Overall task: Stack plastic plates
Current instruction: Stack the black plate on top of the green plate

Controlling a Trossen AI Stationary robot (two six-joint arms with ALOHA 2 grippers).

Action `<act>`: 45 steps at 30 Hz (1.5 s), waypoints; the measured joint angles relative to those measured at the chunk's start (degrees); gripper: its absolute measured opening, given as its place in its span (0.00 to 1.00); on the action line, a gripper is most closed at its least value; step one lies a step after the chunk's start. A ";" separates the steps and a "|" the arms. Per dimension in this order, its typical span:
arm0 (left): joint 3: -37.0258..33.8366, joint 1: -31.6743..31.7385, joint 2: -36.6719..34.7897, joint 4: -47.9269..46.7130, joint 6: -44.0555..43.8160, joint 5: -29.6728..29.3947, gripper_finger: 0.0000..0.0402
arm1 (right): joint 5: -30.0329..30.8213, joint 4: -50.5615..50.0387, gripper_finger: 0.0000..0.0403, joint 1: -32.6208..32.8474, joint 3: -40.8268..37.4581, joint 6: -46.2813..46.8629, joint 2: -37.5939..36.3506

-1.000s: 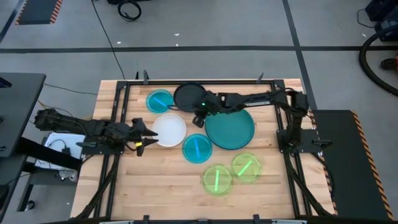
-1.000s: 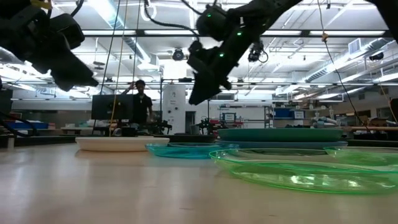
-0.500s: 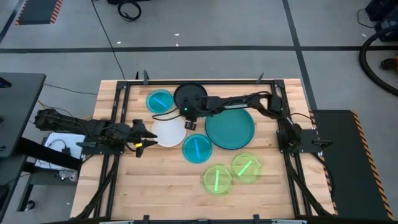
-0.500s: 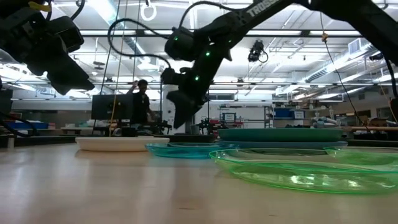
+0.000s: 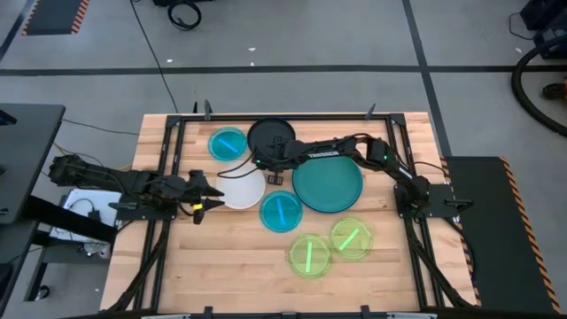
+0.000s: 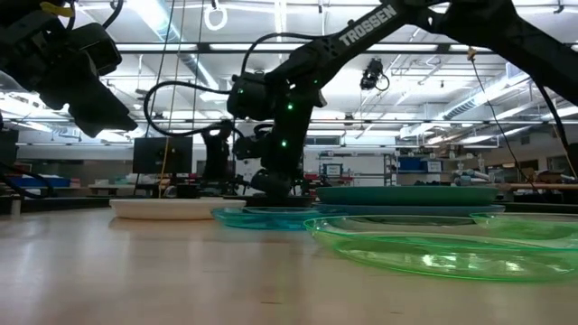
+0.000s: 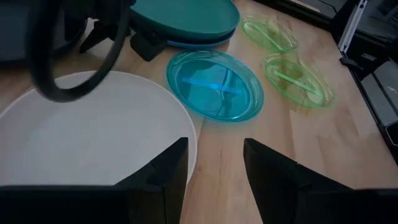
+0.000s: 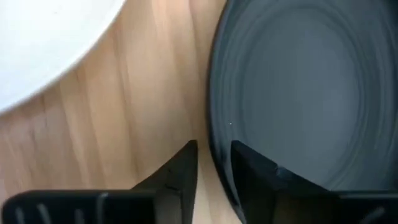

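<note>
The right gripper point(image 5: 268, 165) is reaching low across the table to the near rim of the black plate point(image 5: 270, 135), which is lying at the far edge of the table point(image 5: 230, 275) beside a small cyan plate point(image 5: 227, 143). In the right wrist view its fingers point(image 8: 180, 165) are standing slightly apart, straddling the rim of the black plate point(image 8: 298, 93), so it is open and not yet pinching. To do this step well, one finger probably needs to be sliding under the lip while the other is pressing on top, without nudging the white plate point(image 5: 240, 185) just beside it. The left gripper point(image 5: 202, 189) is waiting, open, at the left edge beside the white plate. The teal plate point(image 5: 328, 182) is lying toward the right, apparently on a blue one seen only as a thin edge in the left wrist view. Another cyan plate point(image 5: 281, 211) and two green plates point(image 5: 309, 255) are lying nearer the front edge. Whether the lower finger is actually under the rim is hidden.
</note>
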 joint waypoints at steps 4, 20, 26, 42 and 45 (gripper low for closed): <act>0.00 0.00 0.02 0.00 0.02 0.00 0.40 | 0.26 -0.97 0.16 0.04 0.03 -0.38 0.00; 0.00 0.00 0.00 -0.02 0.72 0.00 0.40 | 8.35 -4.46 0.07 4.76 -0.05 -1.79 -5.75; 0.00 0.00 0.00 -0.02 0.76 0.00 0.40 | 11.50 -12.46 0.07 7.75 -0.04 6.29 -8.53; 0.00 0.00 0.00 -0.09 0.79 0.02 0.40 | 7.91 -36.15 0.07 14.63 -0.08 38.72 -9.55; 0.00 0.02 0.00 -0.16 0.79 0.02 0.40 | 6.32 -37.39 0.07 15.84 -0.08 42.29 -9.46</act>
